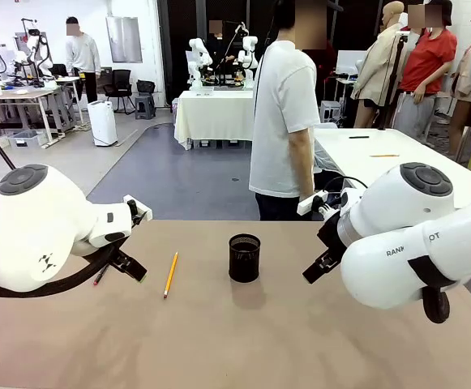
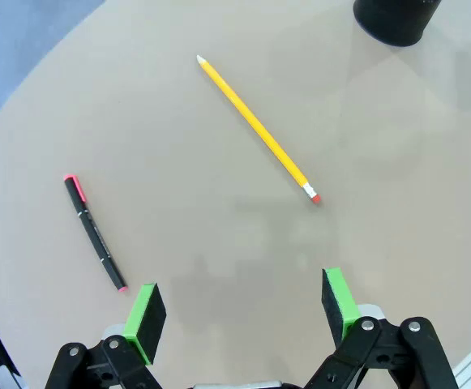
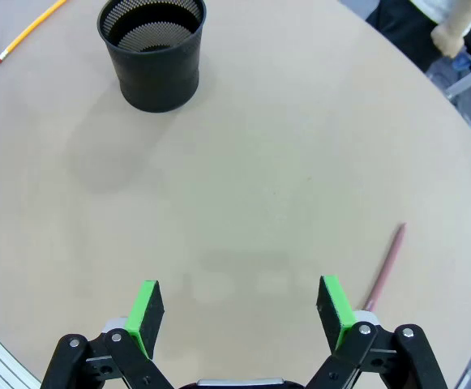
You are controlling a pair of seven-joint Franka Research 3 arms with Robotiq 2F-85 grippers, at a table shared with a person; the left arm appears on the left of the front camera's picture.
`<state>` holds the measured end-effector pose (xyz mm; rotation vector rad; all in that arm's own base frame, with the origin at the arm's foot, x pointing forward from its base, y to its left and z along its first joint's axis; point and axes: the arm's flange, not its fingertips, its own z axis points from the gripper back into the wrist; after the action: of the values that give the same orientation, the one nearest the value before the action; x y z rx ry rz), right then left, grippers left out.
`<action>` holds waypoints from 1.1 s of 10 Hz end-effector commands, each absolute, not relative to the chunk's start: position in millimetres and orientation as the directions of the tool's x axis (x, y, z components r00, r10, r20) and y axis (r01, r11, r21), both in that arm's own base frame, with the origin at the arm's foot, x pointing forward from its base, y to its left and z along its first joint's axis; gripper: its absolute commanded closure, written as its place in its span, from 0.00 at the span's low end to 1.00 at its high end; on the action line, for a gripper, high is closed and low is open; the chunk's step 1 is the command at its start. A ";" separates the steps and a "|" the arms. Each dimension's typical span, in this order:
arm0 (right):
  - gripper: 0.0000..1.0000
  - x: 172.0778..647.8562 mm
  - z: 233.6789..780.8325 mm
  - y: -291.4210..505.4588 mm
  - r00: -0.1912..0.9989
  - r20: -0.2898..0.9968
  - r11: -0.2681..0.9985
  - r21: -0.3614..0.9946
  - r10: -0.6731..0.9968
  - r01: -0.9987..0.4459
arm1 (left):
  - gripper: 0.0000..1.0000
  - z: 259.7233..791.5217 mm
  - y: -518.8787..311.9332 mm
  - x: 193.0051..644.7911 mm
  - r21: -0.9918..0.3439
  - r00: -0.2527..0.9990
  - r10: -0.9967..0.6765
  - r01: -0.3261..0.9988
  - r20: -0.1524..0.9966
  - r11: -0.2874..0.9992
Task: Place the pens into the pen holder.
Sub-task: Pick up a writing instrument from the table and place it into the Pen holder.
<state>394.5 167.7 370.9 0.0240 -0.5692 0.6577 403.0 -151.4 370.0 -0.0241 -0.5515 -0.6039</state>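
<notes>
Left pincer [image 2: 243, 304] apart, dark pen [image 2: 95, 232] beside, right pincer [image 3: 240, 304] apart, reddish pen [image 3: 385, 267] seemingly beside

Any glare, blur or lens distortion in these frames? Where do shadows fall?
Front view: even light, no glare; the pen holder throws a soft shadow toward the camera. Left wrist view: sharp, yellow pencil crisp, table edge bowed by the wide lens. Right wrist view: same bowing, faint blotchy shadow on the table ahead of the right gripper.
</notes>
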 end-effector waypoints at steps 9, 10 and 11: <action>0.00 391.4 393.3 165.6 0.676 0.528 0.744 0.118 0.514 -0.658 | 0.00 391.5 -149.8 393.0 0.057 0.638 -0.607 0.666 0.474 0.744; 0.00 387.1 410.4 163.2 0.668 0.527 0.727 0.129 0.525 -0.674 | 0.00 405.0 -149.7 389.8 -0.008 0.624 -0.600 0.696 0.501 0.718; 0.00 382.5 428.0 162.3 0.649 0.552 0.719 0.123 0.523 -0.684 | 0.00 417.7 -145.7 387.6 -0.058 0.614 -0.610 0.727 0.501 0.685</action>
<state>375.8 179.1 416.0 0.3166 -0.5006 0.6708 380.6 -172.0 402.1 -0.1870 -0.5009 -0.7464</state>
